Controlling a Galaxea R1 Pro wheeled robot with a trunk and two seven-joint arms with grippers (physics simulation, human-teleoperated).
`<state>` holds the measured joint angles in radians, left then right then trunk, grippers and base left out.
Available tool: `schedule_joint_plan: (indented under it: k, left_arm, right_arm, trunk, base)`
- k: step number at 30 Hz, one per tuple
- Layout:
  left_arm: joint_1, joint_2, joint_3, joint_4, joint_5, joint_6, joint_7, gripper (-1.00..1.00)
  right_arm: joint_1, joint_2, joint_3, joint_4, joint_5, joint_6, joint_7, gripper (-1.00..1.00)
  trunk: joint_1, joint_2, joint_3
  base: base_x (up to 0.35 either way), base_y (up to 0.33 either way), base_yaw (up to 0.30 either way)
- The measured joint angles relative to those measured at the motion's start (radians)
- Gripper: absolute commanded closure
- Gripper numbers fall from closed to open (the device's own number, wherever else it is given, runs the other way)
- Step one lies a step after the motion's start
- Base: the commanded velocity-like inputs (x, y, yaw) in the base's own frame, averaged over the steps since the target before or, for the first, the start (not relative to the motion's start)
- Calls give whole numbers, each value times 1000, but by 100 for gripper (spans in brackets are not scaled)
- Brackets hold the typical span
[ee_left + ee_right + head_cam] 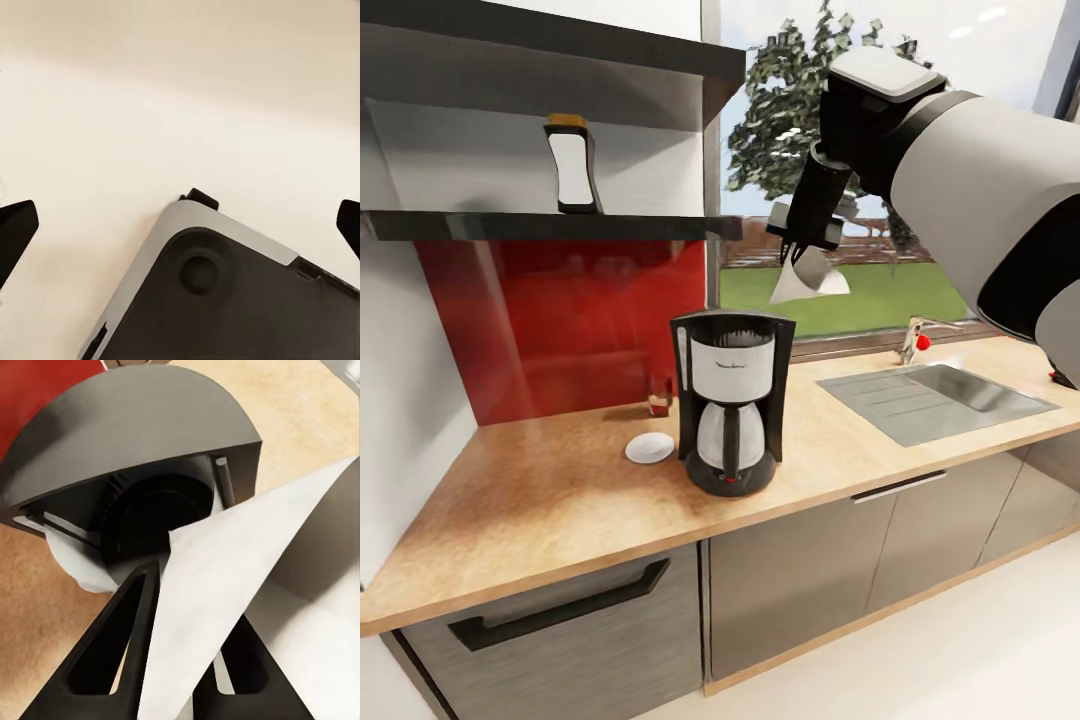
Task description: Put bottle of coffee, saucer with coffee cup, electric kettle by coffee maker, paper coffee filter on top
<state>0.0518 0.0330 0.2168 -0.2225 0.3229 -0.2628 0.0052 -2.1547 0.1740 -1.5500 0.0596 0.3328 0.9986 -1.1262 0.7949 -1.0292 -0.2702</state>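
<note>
My right gripper [184, 660] is pinched on the paper coffee filter [247, 585], above and just right of the coffee maker [731, 400]. Next: shift left, centre over its open top, descend slowly, release flat.

Open air lies above the coffee maker [731, 400], where the right gripper [797, 253] hangs at its 1 o'clock. The kitchen shelf [550, 225] juts out at its 10 o'clock. The saucer [650, 448] lies at its 9 o'clock; the surface [540, 510] at 7 o'clock is bare.
</note>
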Motion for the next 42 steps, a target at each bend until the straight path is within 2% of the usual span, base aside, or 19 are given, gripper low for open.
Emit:
schedule_joint_plan:
  k: [15,42]
  left_arm:
    - [0,-1,0,0,0,0,0,-100]
    - [0,-1,0,0,0,0,2,-100]
  right_arm:
    - [4,0,-1,0,0,1,-2,100]
    - [14,0,1,3,2,25,-12,100]
  trunk:
    - [0,0,0]
    - [0,0,0]
  base:
    - [1,135,0]
    - [0,5,0]
